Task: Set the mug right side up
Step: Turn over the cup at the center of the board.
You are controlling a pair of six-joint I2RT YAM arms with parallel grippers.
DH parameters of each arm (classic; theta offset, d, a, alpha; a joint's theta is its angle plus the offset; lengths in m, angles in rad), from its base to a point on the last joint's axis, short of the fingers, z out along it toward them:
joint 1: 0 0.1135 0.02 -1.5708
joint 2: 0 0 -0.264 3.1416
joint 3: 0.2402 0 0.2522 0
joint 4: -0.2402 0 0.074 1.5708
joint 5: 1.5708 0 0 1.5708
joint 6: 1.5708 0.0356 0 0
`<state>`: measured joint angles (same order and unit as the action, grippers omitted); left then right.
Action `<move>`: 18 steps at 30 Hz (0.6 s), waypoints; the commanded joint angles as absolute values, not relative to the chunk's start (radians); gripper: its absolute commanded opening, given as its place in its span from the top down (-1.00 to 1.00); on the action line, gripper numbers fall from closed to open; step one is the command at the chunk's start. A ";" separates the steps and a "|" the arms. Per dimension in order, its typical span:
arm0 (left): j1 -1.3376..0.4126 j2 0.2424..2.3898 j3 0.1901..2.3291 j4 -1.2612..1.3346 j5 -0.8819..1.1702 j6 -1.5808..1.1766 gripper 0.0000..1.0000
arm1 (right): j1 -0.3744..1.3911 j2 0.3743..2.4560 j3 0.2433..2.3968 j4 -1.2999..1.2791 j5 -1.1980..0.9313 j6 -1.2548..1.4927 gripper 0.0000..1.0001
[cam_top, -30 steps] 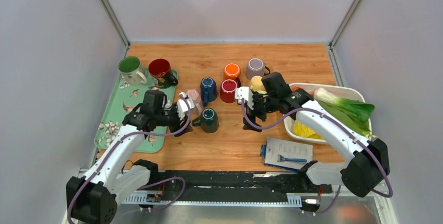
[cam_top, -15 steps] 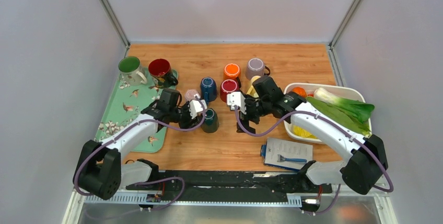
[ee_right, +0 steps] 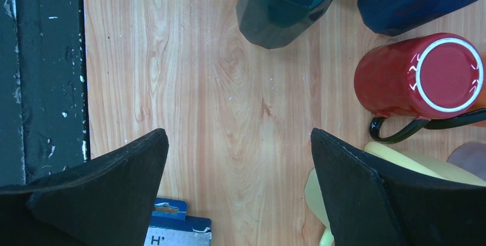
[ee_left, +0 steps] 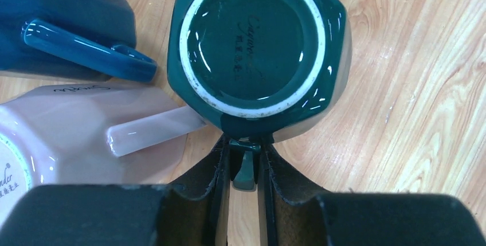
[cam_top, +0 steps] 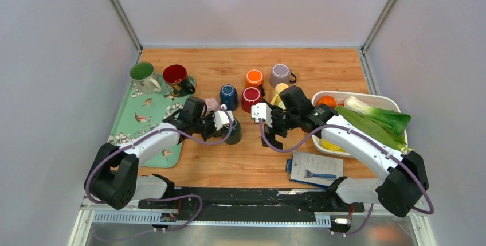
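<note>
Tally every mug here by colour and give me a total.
Green: 2, light green mug and dark green mug
Red: 2, dark red mug and red mug
Blue: 1, blue mug
Orange: 1, orange mug
Pink: 1, pink mug
Grey: 1, grey mug
Yellow: 1, pale yellow mug, partly hidden
Total: 9

Both arms are the same build. Left arm [cam_top: 146, 145] and right arm [cam_top: 361, 143] have white link shells and black joint housings. A big rounded black shoulder block sits at lower left [cam_top: 112, 180] and lower right [cam_top: 401, 186] of the top view. A purple cable [cam_top: 195, 140] runs exposed along each arm and loops free near the wrist. There's a white boxy module [cam_top: 221, 118] at each wrist. Left gripper [cam_top: 228, 124] and right gripper [cam_top: 269, 127] are black. In the wrist views the fingers [ee_right: 114, 171] are matte black wedges, and the left pair's inner edges [ee_left: 206, 183] look a bit frayed.
</note>
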<state>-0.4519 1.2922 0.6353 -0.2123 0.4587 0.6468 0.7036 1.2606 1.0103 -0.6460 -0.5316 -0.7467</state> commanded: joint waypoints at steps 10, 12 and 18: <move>-0.447 1.167 0.877 -0.392 0.648 0.290 1.00 | 0.732 1.153 0.924 -0.337 -0.376 -0.823 -1.00; -0.411 1.175 0.905 -0.369 0.730 0.156 1.00 | 0.760 1.132 0.914 -0.300 -0.372 -0.846 -0.96; -0.266 1.301 0.922 -0.131 1.065 -0.389 1.00 | 0.875 1.054 0.806 0.001 -0.191 -0.962 -0.83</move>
